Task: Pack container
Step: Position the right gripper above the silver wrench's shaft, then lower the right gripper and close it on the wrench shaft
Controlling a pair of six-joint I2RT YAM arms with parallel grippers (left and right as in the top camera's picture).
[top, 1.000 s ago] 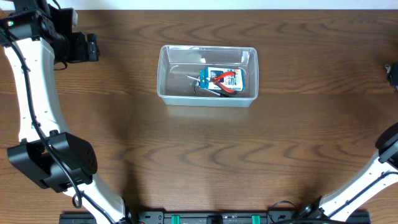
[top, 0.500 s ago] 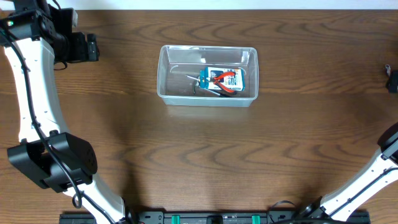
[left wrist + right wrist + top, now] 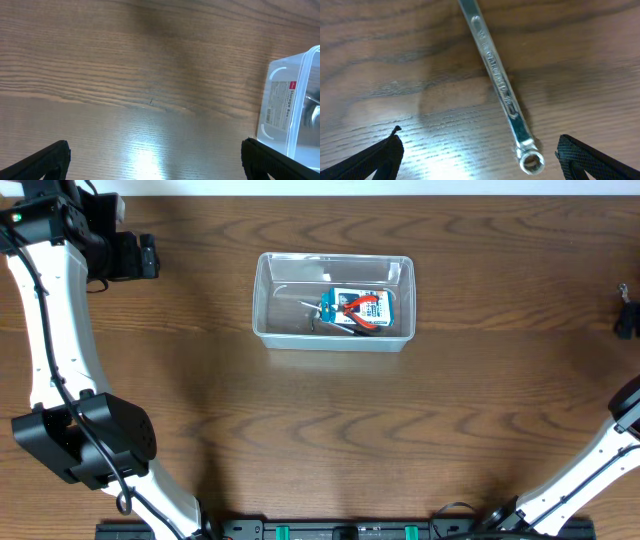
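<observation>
The container point(image 3: 333, 302), a clear plastic tub, stands at the back middle of the table; its labelled corner point(image 3: 292, 100) shows at the right of the left wrist view. Inside it lie red-handled pliers point(image 3: 362, 310) on a small blue-and-white box point(image 3: 372, 297). My left gripper point(image 3: 147, 256) hovers open to the container's left, over bare wood point(image 3: 155, 162). My right gripper point(image 3: 626, 320) sits at the far right edge of the table. It is open point(image 3: 480, 160) above a silver wrench point(image 3: 497, 82). The wrench's ring end point(image 3: 530, 161) lies between the fingertips, nearer the right one.
The table is dark brown wood point(image 3: 330, 430). The left arm's white links point(image 3: 50, 330) run down the left side, and the right arm's link point(image 3: 580, 475) rises from the front right. Black arm bases line the front edge.
The right gripper has shifted a little toward the front edge at the far right. The left arm and the container have not moved.
</observation>
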